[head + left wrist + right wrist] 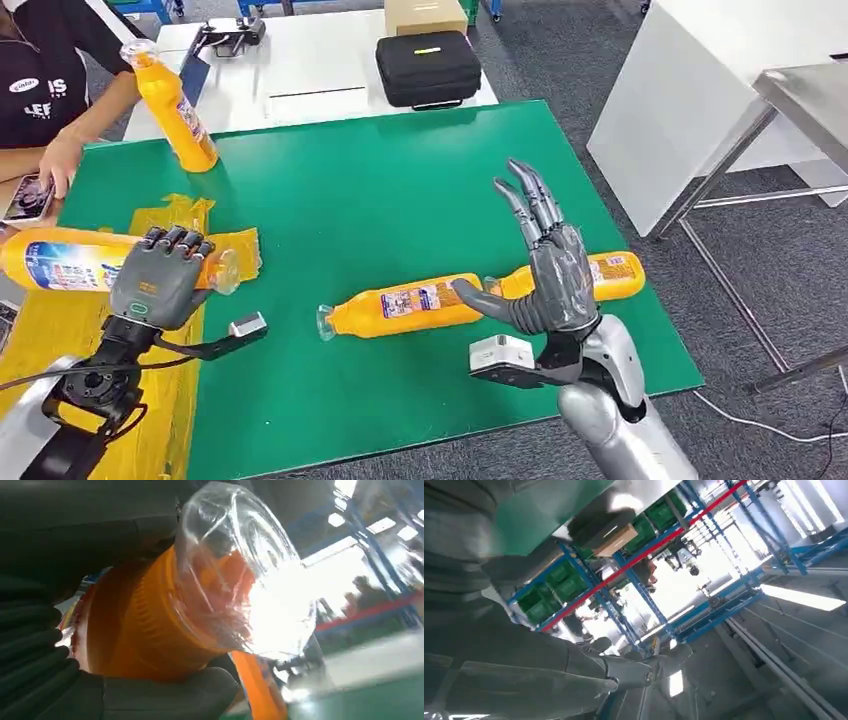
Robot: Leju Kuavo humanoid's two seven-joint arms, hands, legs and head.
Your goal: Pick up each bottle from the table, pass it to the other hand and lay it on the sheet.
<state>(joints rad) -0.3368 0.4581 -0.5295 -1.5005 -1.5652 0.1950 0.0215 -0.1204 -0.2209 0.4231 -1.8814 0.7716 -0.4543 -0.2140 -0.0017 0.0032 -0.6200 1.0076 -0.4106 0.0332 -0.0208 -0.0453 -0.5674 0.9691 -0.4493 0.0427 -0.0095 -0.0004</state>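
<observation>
- Green table (380,210) taking up most of the head view, lying under everything else.
- Yellow sheet (60,330) lying over the table's left part, crinkling near its far edge.
- Black case (428,67) sitting on a white table (310,60) beyond the green one, with a cardboard box (425,14) just behind.
- Person's arm (75,140) reaching in at the far left corner, hand resting beside a phone (27,197).
- Right hand (545,265) hovering over the table's right side, fingers spreading upward, thumb pointing out to the left, holding nothing; thumb (634,672) showing in the right wrist view against shelving and ceiling.
- Left hand (160,275) wrapping around the neck end of a held bottle (60,262), fingers curling over the top; in the left wrist view the orange neck (150,625) and clear cap (240,575) sitting between dark fingers (30,655) and thumb.
- Held bottle lying horizontal over the sheet, body pointing left; contact with the sheet not showing clearly.
- Middle bottle (400,305) lying on its side on bare green, cap pointing left, just beside the right thumb.
- Right-side bottle (615,275) lying behind the right hand, partly hidden.
- Upright bottle (178,110) standing tilted at the far left, near the person's arm.
</observation>
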